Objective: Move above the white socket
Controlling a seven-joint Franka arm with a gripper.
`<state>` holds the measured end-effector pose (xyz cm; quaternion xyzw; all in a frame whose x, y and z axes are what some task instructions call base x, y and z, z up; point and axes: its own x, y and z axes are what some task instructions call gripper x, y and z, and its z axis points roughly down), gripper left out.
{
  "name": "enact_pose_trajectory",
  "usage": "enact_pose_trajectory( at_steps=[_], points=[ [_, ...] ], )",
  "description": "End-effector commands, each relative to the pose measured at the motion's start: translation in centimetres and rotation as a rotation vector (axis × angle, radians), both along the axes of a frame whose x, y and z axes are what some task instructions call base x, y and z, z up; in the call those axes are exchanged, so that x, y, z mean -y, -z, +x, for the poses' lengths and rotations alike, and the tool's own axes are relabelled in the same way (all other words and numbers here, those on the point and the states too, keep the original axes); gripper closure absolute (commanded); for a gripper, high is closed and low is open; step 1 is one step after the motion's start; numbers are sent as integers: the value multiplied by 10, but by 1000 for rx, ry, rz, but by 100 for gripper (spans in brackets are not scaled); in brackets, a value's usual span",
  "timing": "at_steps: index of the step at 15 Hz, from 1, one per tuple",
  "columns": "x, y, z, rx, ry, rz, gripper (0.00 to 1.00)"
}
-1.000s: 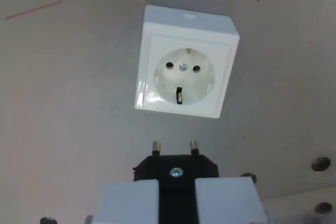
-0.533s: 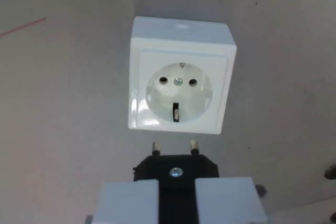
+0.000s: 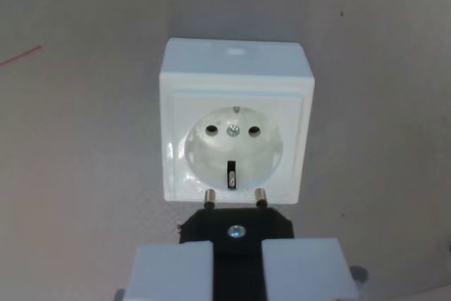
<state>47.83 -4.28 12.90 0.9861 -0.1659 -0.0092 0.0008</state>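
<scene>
Gripper at bottom centre clenched on black plug, its two pins overlapping lower edge of white socket mid-frame.

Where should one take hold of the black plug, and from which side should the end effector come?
By its black body, from the rear, opposite the pins. The black plug has two metal pins pointing toward the white socket, so that end must stay free. The end effector already clamps the body this way, one white finger on each flank.
</scene>
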Motion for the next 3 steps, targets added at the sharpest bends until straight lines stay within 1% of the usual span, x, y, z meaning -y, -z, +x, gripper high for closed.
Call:
enact_pose_trajectory(
  at_steps=[1,3],
  points=[
    [2,8,-2,89,59,18,100],
    [3,9,-2,90,53,19,100]
  ],
)
